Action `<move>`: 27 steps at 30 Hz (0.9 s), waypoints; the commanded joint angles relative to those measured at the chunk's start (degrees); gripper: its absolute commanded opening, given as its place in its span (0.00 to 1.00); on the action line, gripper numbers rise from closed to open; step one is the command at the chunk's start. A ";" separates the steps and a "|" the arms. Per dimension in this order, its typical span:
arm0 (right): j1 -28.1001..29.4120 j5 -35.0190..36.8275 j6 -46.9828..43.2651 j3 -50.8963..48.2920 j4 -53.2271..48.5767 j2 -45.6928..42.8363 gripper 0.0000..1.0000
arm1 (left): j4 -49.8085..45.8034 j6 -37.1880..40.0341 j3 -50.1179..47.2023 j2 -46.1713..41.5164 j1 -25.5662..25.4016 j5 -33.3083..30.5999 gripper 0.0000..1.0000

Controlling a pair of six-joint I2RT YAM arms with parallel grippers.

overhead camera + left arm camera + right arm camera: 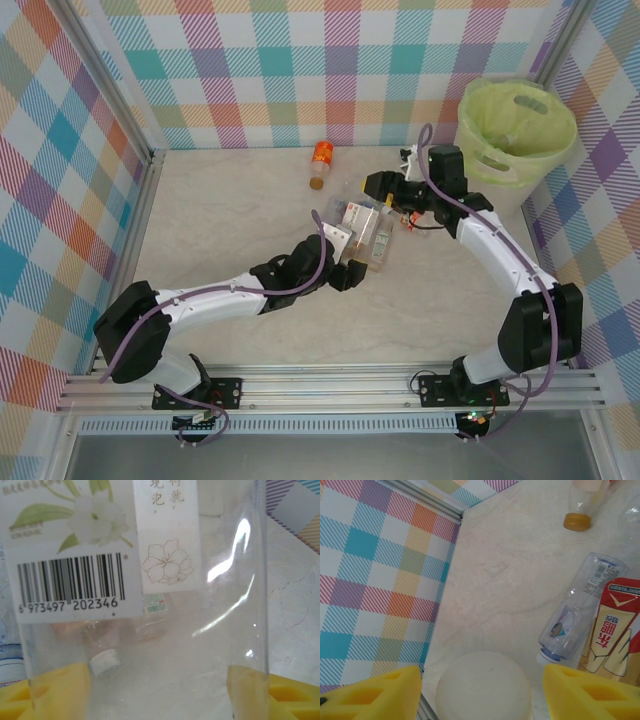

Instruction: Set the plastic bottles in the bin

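Bin [478,160] with lime-green liner just behind right gripper [392,187]; contents hidden. Right gripper's yellow fingers [375,696] spread, holding nothing. Left gripper [358,238] pinches white-labelled clear bottle [150,630], a loose white cap [105,661] visible through it.

A: Free room?
B: Table [230,210] left and near side bare, easy passage.
A: Blockers?
B: Bottle cluster [368,232] mid-table, wedged between both arms. 1 orange bottle [321,163] lies apart near back wall. Bin [514,135] fills far right corner, mouth unobstructed.

orange-capped bottle [582,502] cropped at top, red-labelled bottle [612,625] cropped right
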 commanded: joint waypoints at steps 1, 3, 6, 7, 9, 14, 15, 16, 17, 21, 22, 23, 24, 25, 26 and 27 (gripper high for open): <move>0.73 0.17 -1.63 2.57 -2.71 1.18 0.58 | 0.48 0.79 2.01 0.22 0.34 0.83 0.49; 0.95 0.30 -2.05 2.36 -2.52 1.29 0.51 | -0.24 0.75 2.44 0.48 0.34 1.00 0.49; 1.15 1.08 -2.69 1.95 -2.65 0.80 0.43 | -0.26 0.37 2.57 0.52 0.35 1.41 0.49; 1.24 1.09 -3.09 1.84 -2.73 0.64 0.40 | -0.18 0.07 2.60 0.38 0.35 1.44 0.49; 1.25 1.08 -3.80 1.46 -2.86 0.15 0.35 | -0.17 -0.03 2.57 0.27 0.42 1.47 0.49; 1.26 2.94 -5.25 0.05 -2.44 -2.06 0.19 | -0.32 -0.31 2.68 0.10 0.42 1.48 0.52; 1.24 3.22 -5.44 -0.26 -2.19 -2.49 0.16 | -0.47 -0.28 2.74 0.09 0.49 1.63 0.53; 1.26 3.37 -5.59 -0.55 -1.88 -2.89 0.13 | -0.55 -0.40 2.84 0.09 0.51 1.80 0.53; 1.21 3.53 -5.71 -0.84 -1.58 -3.30 0.09 | -0.69 -0.57 2.92 0.09 0.51 1.96 0.55; 1.26 5.07 -5.80 -2.02 -0.39 -4.79 0.00 | -1.07 -2.62 3.28 -0.30 0.94 2.82 0.91; 1.26 5.93 -5.73 -2.39 0.10 -5.32 0.00 | -0.34 -3.05 3.12 -0.88 1.19 3.64 1.00; 1.26 7.16 -5.74 -2.79 0.49 -5.91 0.00 | 0.95 -3.12 2.44 -1.59 1.37 5.23 1.00; 1.19 8.04 -5.93 -3.01 0.78 -6.46 0.00 | 2.19 -3.25 1.83 -2.47 1.55 6.34 1.00; 1.15 8.61 -6.92 -3.25 1.29 -7.21 0.00 | 3.57 -3.60 0.96 -3.52 1.69 7.02 1.00; 1.22 9.27 -7.80 -3.83 2.42 -8.26 0.00 | 5.22 -3.73 -0.37 -4.85 1.82 7.33 1.00; 1.18 10.16 -8.25 -4.60 3.67 -9.32 0.00 | 6.76 -3.74 -1.82 -6.25 1.83 7.00 1.00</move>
